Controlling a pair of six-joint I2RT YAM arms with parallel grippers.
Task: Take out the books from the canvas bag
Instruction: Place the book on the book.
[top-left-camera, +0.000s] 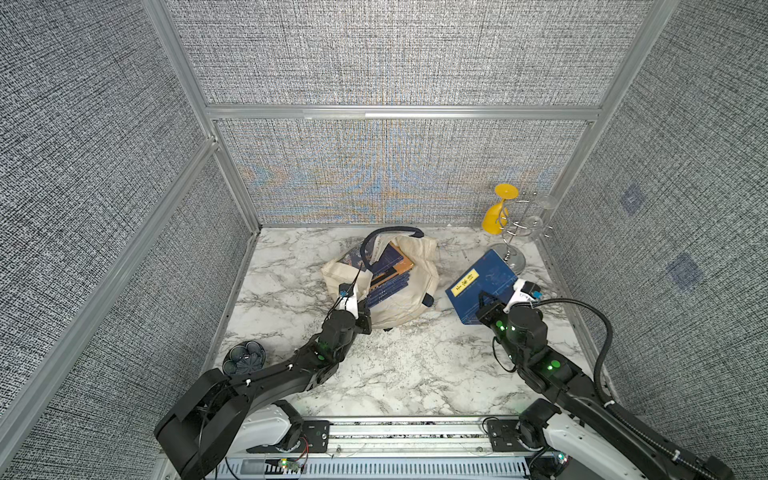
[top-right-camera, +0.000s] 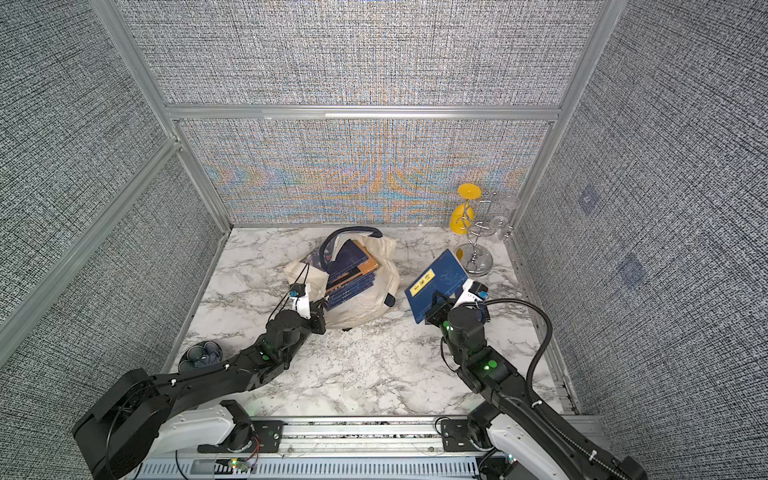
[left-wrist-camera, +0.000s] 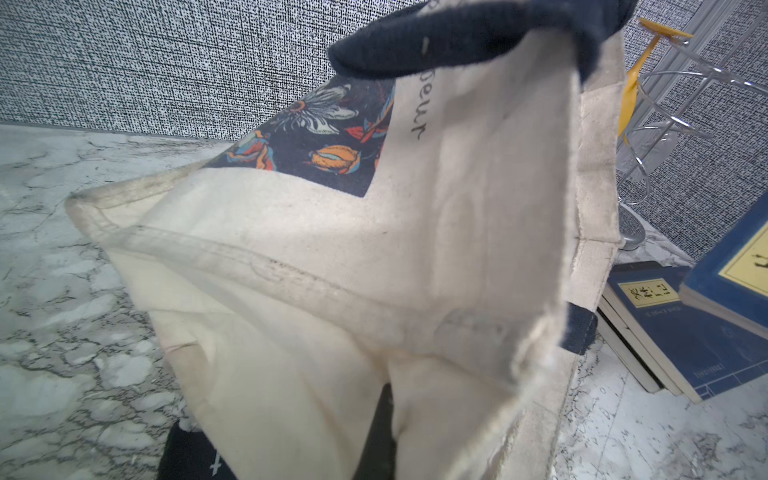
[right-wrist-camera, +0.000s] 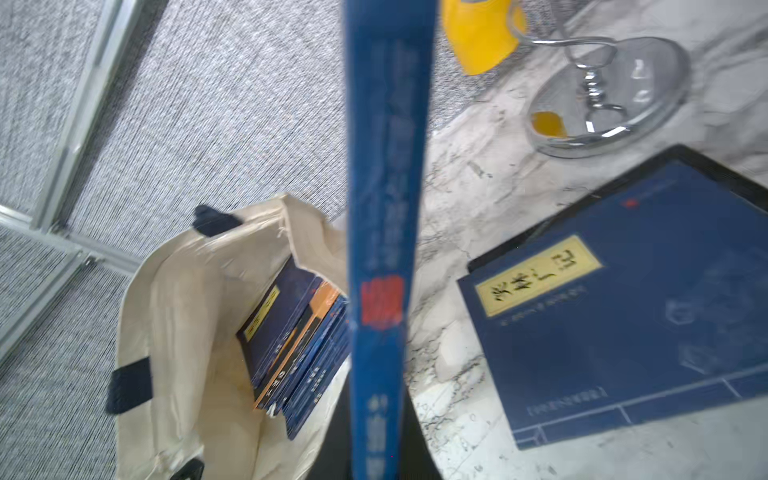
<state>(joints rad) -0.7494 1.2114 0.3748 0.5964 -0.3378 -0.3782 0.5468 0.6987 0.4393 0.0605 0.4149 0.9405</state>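
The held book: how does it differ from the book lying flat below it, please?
The held book is raised; the lower book lies flat, cover up. The held book is clamped in the right gripper; the lower book is free. Both are blue with yellow labels.

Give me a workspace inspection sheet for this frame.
Surface: marble tabletop.
Job's things: canvas bag open, books inside; lifted book above table stack.
Clutter: stemware rack holding yellow glass; dark bowl near left arm.
Grippers: left gripper shut on bag rim; right gripper shut on lifted book.
Cables: black conduit arcs beside right arm.
Surroundings: grey fabric panels, aluminium frame.
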